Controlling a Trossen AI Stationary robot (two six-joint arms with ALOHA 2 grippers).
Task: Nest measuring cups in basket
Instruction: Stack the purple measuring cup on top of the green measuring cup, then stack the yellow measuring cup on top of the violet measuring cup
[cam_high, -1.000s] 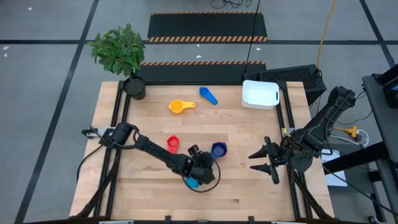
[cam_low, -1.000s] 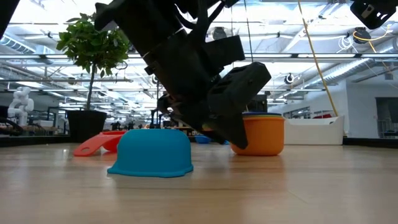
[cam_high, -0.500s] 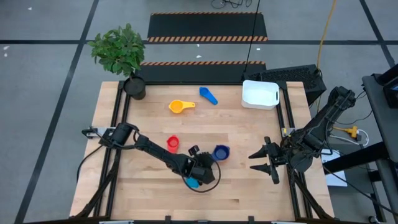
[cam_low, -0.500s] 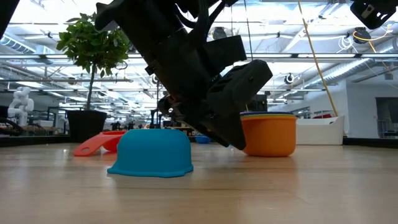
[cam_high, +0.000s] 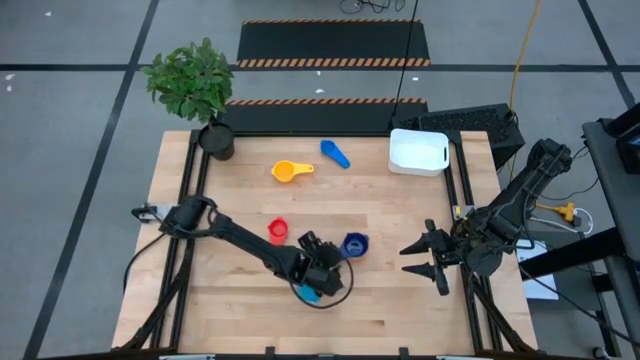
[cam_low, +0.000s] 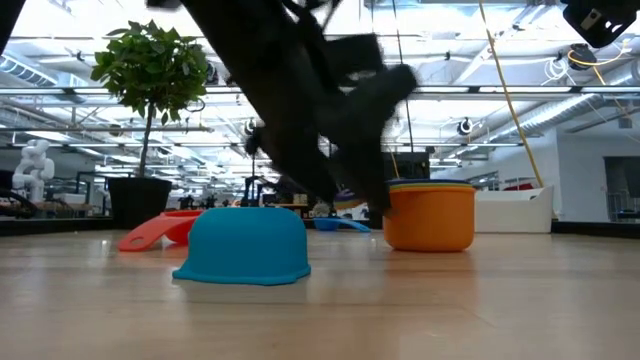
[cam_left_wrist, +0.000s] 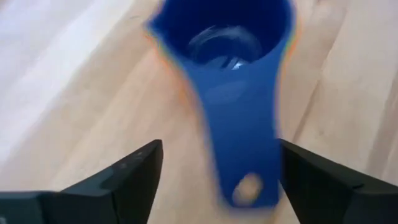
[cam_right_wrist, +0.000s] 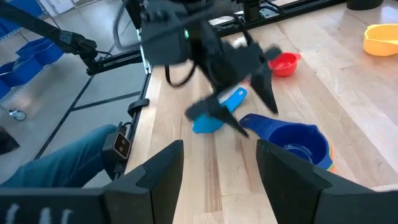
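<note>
Lifting off since a second ago: left gripper (cam_high: 322, 252) rising and swinging clear of the stack, motion-blurred in the low view; stack itself sitting further toward 3 o'clock in that view than before. Fingers (cam_left_wrist: 134, 177) standing spread, straddling the navy cup (cam_left_wrist: 227, 43) handle without touching, pinching nothing. Navy cup nesting inside the orange cup (cam_low: 430, 215) at table centre, colored rims showing between. Light blue cup (cam_low: 245, 245) lying upside down just at 7 o'clock of the stack. Red cup (cam_high: 278, 231) at 9 o'clock of the stack, yellow cup (cam_high: 290, 171) and mid blue cup (cam_high: 335, 153) up toward 12 o'clock. Basket (cam_high: 418, 152) sitting at 2 o'clock, holding nothing visible. Right gripper (cam_high: 428, 260) waiting at 3 o'clock, spread.

Doing it well, probably: flipping the inverted light blue cup before nesting, gripping by handle, keeping handles aligned, moving the stack into the basket last.

Seeing no readable brand, label or writing.
</note>
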